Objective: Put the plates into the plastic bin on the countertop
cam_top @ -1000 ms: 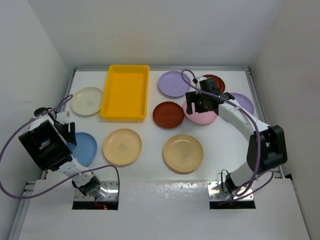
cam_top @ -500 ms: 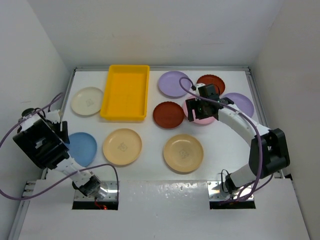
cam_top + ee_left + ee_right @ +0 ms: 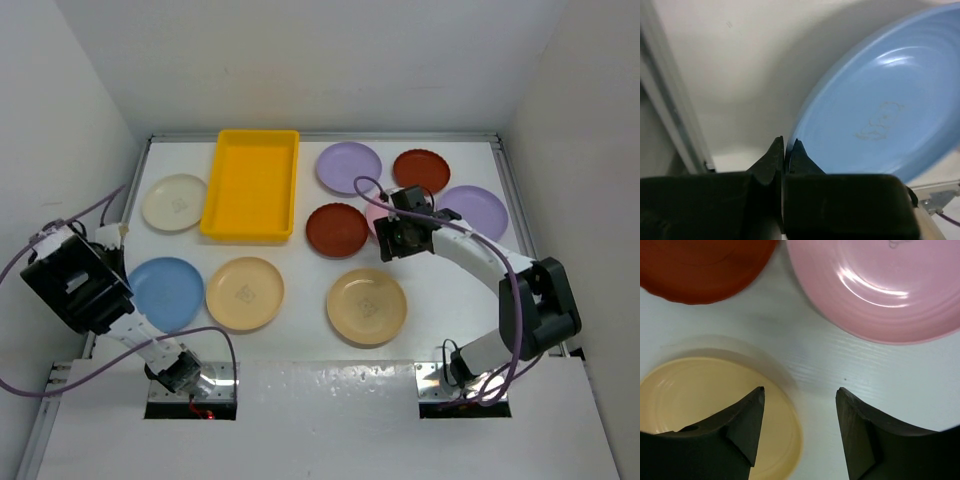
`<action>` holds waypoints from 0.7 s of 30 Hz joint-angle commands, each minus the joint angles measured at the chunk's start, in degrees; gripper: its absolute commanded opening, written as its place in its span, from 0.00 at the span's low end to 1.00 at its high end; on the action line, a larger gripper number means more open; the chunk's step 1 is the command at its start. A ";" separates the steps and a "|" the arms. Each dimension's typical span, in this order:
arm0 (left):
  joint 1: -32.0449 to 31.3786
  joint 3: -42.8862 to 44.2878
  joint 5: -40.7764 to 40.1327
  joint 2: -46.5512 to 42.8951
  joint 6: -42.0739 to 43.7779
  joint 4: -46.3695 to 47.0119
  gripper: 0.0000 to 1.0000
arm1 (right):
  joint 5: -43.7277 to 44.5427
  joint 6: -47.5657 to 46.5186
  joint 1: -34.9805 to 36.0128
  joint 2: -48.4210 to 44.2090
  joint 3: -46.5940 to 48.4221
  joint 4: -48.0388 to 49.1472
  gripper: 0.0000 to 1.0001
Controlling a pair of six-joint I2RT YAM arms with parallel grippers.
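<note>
My left gripper (image 3: 785, 144) is shut on the near rim of a blue plate (image 3: 880, 110), which lies at the left front of the countertop (image 3: 300, 270). My right gripper (image 3: 800, 390) is open and holds nothing. It hangs over bare countertop between the pink plate (image 3: 880, 285) and a tan-yellow plate (image 3: 700, 410), with one fingertip over the tan plate's rim. In the top view the right gripper (image 3: 392, 243) covers most of the pink plate (image 3: 377, 214). The yellow plastic bin (image 3: 250, 183) has nothing in it.
A cream plate (image 3: 174, 202) lies left of the bin. Two tan-yellow plates (image 3: 245, 293) (image 3: 366, 306) lie at the front. Two dark red plates (image 3: 337, 229) (image 3: 421, 170) and two lilac plates (image 3: 349, 167) (image 3: 472, 211) lie to the right. Metal rails (image 3: 505, 190) edge the table.
The left arm has barely moved, and its jaws have shut on the blue plate's rim. The right gripper has moved forward off the pink plate and narrowed its jaws.
</note>
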 commanded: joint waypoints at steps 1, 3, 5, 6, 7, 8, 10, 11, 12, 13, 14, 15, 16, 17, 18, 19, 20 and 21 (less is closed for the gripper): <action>1.36 9.11 9.53 -2.86 6.52 -4.87 0.00 | -0.77 -1.75 3.41 0.19 4.98 0.86 0.58; 1.36 17.29 13.95 -2.87 9.50 -11.73 0.00 | -0.77 -2.46 4.65 0.81 6.39 1.03 0.58; 1.36 24.65 19.58 -2.87 11.01 -17.42 0.00 | -1.12 -2.29 4.92 0.82 6.57 1.73 0.58; 1.36 26.96 21.25 -2.87 12.41 -19.20 0.00 | -1.64 -1.59 5.09 1.17 6.40 2.09 0.58; 1.36 29.07 24.40 -2.87 12.42 -20.70 0.00 | -1.82 -1.23 4.92 1.17 6.40 2.09 0.58; 1.36 31.01 25.91 -2.87 12.42 -22.89 0.00 | -1.82 -1.14 5.00 1.26 6.22 2.09 0.58; -0.81 35.06 28.63 -3.39 9.12 -22.91 0.00 | -1.82 -0.53 5.01 1.26 5.52 2.18 0.58; -2.23 35.07 30.21 -3.40 6.30 -18.73 0.00 | -1.65 0.17 5.01 1.17 4.99 2.52 0.58; -3.98 35.07 30.23 -4.27 2.44 -15.47 0.00 | -1.47 0.44 4.74 1.17 4.64 2.88 0.58; -8.17 34.37 31.01 -4.88 -6.21 -11.61 0.00 | -1.38 0.79 4.39 1.17 4.03 3.31 0.58; -10.57 33.49 31.02 -5.93 -11.00 -7.40 0.00 | -1.38 3.32 3.52 1.17 3.59 3.67 0.58; -13.03 31.66 30.15 -5.94 -15.66 1.61 0.00 | -1.47 4.38 2.12 1.43 3.15 4.45 0.58; -18.27 31.03 28.75 -5.94 -23.27 5.61 0.00 | -1.47 6.83 1.50 1.35 2.19 4.55 0.58; -21.02 31.03 24.12 -5.94 -26.22 8.96 0.00 | -2.17 9.55 -1.29 1.26 1.74 5.25 0.60; -23.66 31.02 21.64 -4.03 -27.99 13.26 0.00 | -2.17 10.02 -2.11 1.26 1.39 5.51 0.60; -28.56 32.24 19.18 -2.62 -30.10 14.43 0.00 | -1.83 11.33 -2.64 1.08 0.69 6.39 0.60; -30.70 33.47 14.46 -0.78 -30.81 15.23 0.00 | -1.13 11.77 -3.95 1.17 0.25 6.48 0.61; -32.72 36.53 12.32 3.51 -31.60 15.84 0.00 | -0.51 11.87 -3.96 1.26 -0.02 6.40 0.64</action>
